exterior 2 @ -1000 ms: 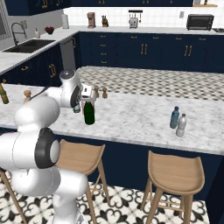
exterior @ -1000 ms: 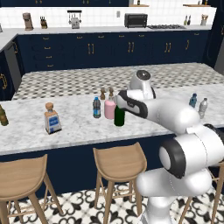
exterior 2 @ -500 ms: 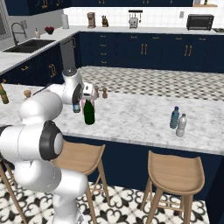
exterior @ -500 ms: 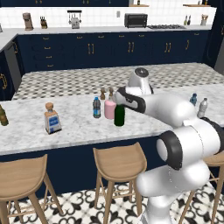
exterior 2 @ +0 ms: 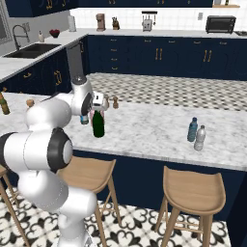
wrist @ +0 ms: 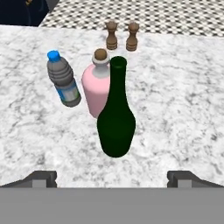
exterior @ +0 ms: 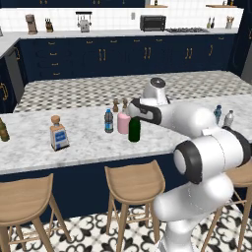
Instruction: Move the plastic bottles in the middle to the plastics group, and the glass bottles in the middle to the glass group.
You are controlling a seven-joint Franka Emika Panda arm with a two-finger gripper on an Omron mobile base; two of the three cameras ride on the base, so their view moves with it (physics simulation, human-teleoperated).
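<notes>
In the middle of the marble island (exterior: 83, 147) stand three bottles close together: a tall dark green wine bottle (exterior: 134, 129) (exterior 2: 98, 123) (wrist: 116, 118), a squat pink bottle (exterior: 123, 123) (wrist: 96, 89) with a stopper, and a small clear water bottle (exterior: 109, 121) (wrist: 64, 81) with a blue label. My gripper (exterior: 132, 111) (exterior 2: 99, 102) (wrist: 112, 178) hovers just above and in front of the green bottle, open wide, holding nothing. The plastics group, a slim blue bottle (exterior: 217, 114) (exterior 2: 192, 130) and a grey-clear one (exterior: 228, 118) (exterior 2: 199, 138), is at the right. A square corked bottle (exterior: 58, 136) and an amber bottle (exterior: 4, 130) stand at the left.
Two small brown shakers (exterior: 115, 105) (wrist: 112, 36) stand just behind the middle bottles. Wooden stools (exterior: 133, 182) line the island's near side. Bare marble lies between the middle bottles and each group.
The hand has edged a little to the left, closer over the green bottle. Its jaws stay open and the bottles have not moved.
</notes>
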